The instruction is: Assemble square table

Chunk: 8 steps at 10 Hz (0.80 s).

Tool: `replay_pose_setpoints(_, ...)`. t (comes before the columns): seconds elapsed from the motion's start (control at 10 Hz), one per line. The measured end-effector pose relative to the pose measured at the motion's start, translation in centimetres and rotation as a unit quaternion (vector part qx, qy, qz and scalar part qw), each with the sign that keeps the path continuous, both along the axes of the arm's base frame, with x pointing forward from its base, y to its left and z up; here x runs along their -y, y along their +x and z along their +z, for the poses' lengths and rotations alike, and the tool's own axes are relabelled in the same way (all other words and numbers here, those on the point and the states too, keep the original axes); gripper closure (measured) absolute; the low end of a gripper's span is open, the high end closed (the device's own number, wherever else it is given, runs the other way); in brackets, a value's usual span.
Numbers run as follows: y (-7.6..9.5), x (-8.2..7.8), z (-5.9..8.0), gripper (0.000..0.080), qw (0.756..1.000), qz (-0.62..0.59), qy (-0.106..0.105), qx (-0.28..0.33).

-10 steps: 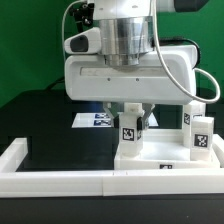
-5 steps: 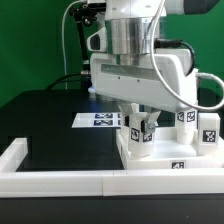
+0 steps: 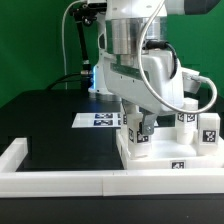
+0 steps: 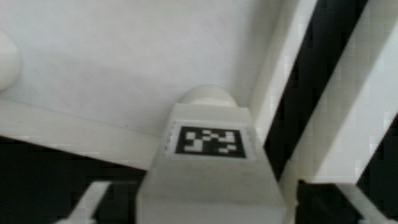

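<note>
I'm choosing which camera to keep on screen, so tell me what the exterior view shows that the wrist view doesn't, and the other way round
Only the exterior view shows the arm, the gripper from outside, two more tagged legs towards the exterior view's right, the marker board on the black surface and the long white rim.

Only the wrist view shows a side tag of the leg close up, filling a small part of the frame.

Both show that leg standing on the white square tabletop, under the gripper.

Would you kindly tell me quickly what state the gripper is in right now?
Gripper: fingers straddle the small white tagged block leg standing on the white square tabletop; partly open.
</note>
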<state>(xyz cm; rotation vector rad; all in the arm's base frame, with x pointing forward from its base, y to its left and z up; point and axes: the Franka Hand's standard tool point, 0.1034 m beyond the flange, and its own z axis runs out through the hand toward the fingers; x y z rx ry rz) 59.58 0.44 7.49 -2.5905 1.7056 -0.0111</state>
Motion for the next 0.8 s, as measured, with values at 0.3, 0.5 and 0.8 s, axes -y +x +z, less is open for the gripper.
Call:
replay_pose_setpoints(0.3, 0.03, 0.07, 0.02, 0.0174, 0.993, 0.120, -0.004, 0.006)
replay_pose_setpoints(0.5, -0.40, -0.11, 0.00, 0.0151, 0.971, 0.239, -0.007, 0.010)
replay_pose_setpoints(0.8, -0.73, -0.34, -0.24, 0.0150, 0.930, 0.368, -0.023, 0.017)
